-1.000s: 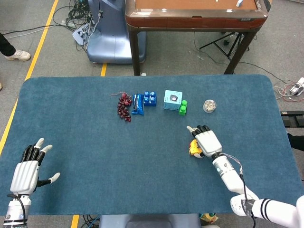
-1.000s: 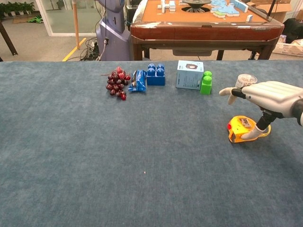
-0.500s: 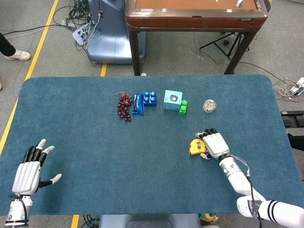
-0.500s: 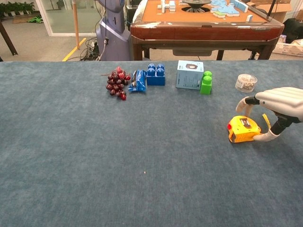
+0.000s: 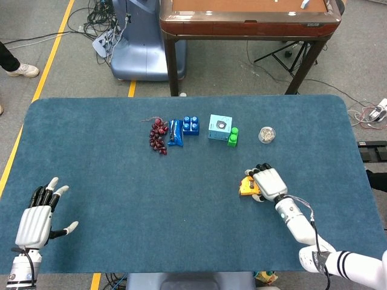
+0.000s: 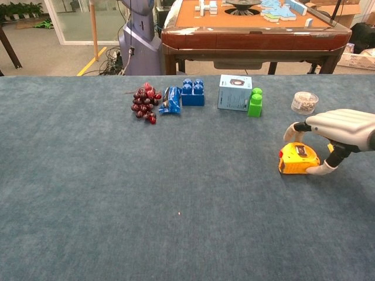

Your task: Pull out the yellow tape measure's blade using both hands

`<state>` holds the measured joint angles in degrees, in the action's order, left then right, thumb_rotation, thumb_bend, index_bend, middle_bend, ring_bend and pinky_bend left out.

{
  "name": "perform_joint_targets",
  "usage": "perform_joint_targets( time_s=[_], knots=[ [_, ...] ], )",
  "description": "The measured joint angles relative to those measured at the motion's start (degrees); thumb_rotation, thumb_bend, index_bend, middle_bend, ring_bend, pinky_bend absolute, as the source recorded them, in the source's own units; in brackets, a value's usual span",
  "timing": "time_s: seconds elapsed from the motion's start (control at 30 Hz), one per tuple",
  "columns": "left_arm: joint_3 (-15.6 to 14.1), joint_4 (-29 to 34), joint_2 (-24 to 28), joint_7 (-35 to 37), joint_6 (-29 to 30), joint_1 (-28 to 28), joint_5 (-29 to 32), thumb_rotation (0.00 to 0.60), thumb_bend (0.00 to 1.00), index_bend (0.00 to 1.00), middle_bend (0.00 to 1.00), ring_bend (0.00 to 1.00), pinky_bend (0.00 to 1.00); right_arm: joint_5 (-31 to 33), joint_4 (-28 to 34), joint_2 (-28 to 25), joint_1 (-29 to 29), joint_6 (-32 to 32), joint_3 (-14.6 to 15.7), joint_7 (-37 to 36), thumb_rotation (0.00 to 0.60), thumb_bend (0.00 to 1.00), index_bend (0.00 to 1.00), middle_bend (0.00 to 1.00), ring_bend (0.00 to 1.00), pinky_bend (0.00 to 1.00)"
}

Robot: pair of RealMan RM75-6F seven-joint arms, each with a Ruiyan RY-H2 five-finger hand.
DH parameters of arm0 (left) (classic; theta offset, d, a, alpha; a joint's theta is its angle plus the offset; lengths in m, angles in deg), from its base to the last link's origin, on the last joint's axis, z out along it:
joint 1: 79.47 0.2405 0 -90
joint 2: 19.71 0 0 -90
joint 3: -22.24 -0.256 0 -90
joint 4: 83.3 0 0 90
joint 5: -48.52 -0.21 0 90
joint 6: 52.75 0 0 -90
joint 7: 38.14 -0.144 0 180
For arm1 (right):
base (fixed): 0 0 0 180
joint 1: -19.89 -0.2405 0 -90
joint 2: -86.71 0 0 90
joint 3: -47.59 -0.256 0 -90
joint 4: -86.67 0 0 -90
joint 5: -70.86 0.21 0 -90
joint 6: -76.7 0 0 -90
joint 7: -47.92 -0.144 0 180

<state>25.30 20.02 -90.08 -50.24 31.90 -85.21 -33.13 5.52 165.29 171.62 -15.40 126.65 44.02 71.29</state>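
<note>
right hand closing in on the tape measure, left hand waiting far off

head view: the right hand point(image 5: 268, 182) has slid back toward the yellow tape measure point(image 5: 247, 186) and now covers only part of it; the left hand point(image 5: 37, 214) stays at the near left edge of the surface point(image 5: 109, 181), fingers apart, holding nothing. chest view: the tape measure point(image 6: 297, 159) has shifted slightly left, thumb touching its right side and fingers arched over the top, not yet clamped (a grip looks near). grapes point(image 6: 143, 102), a blue packet point(image 6: 171, 99), a blue block point(image 6: 193, 92), a pale box point(image 6: 235, 92), a green block point(image 6: 255, 102) and a small bowl point(image 6: 304, 102) sit beyond, none blocking the left hand's path.
</note>
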Motion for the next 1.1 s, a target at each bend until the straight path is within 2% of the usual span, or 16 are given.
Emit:
perform_joint_targets(
  time_s=[0.43,0.57,0.67,0.83,1.1],
  knots=[
    [0.0,-0.2,0.3,0.4,-0.1,0.2,0.3,0.6,0.09,0.16,0.0,0.0,0.0,0.8,0.2,0.6,-0.5,0.0,0.1,0.9,0.6,0.32,0.25,0.31,0.18,0.15],
    [0.0,-0.4,0.2,0.6,-0.1,0.1,0.2,0.6,0.09,0.16,0.0,0.0,0.0,1.1,0.1,1.0,-0.5,0.2,0.1,1.3,0.6,0.32,0.29,0.33,0.19,0.15],
    [0.0,-0.6,0.2,0.8,-0.2,0.1,0.2,0.6,0.09,0.16,0.0,0.0,0.0,1.3,-0.1,1.3,-0.4,0.5,-0.1,0.9,0.6,0.38,0.37,0.39,0.23,0.15],
    [0.5,-0.7,0.4,0.8,-0.9,-0.6,0.3,0.6,0.09,0.16,0.0,0.0,0.0,0.6,0.6,1.5,-0.2,1.6,-0.5,-0.3,0.6,0.56,0.51,0.5,0.32,0.15],
    [2.5,-0.4,1.8,2.4,-6.4,-4.5,1.2,0.6,0.09,0.16,0.0,0.0,0.0,1.1,7.4,-0.1,-1.0,1.8,-2.7,-1.7,0.6,0.62,0.55,0.54,0.37,0.15]
  ],
)
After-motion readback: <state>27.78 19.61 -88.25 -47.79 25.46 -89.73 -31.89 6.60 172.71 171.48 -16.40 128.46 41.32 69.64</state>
